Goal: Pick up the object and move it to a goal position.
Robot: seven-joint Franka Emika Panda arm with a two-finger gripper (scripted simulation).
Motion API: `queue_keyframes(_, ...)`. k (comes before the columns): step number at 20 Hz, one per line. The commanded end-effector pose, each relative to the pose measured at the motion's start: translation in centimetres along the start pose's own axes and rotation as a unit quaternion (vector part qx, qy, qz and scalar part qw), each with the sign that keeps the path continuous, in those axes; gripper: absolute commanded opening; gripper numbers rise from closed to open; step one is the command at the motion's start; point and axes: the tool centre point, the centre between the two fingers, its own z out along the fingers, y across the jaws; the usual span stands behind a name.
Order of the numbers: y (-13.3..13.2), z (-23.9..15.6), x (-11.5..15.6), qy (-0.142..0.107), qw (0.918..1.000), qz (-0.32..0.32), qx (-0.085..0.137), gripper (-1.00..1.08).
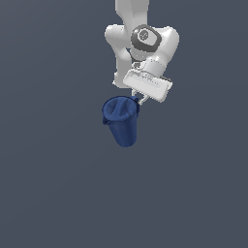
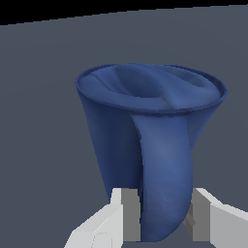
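We see the tool [image 2: 162, 220] clamped on the handle of the dark blue pitcher [image 1: 122, 122], which hangs just below it, tilted, with one finger [image 2: 123, 213] on each side.

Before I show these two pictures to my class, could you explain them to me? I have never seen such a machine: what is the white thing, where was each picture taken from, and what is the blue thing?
Both pictures are computer renders of a simulated robot arm, the white jointed machine. The exterior view comes from a camera off the arm, looking at the whole scene. The wrist view comes from a camera mounted on the arm's wrist, looking past its gripper. The blue thing is a dark blue pitcher, wider at the rim, with a handle. The two pale fingers sit on either side of that handle, apparently clamped on it. Everything else is a plain grey surface; nothing else lies on it. Whether the pitcher is lifted off it, I cannot tell.
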Motion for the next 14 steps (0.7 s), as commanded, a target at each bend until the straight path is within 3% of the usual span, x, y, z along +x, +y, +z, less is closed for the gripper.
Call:
queue_keyframes(1,-0.5,-1.2,1.4,0.001,0.9994,0.035,0.001,-1.0)
queue_keyframes(14,-2.9,-7.9,9.0,0.001,0.9994,0.035,0.002,-1.0)
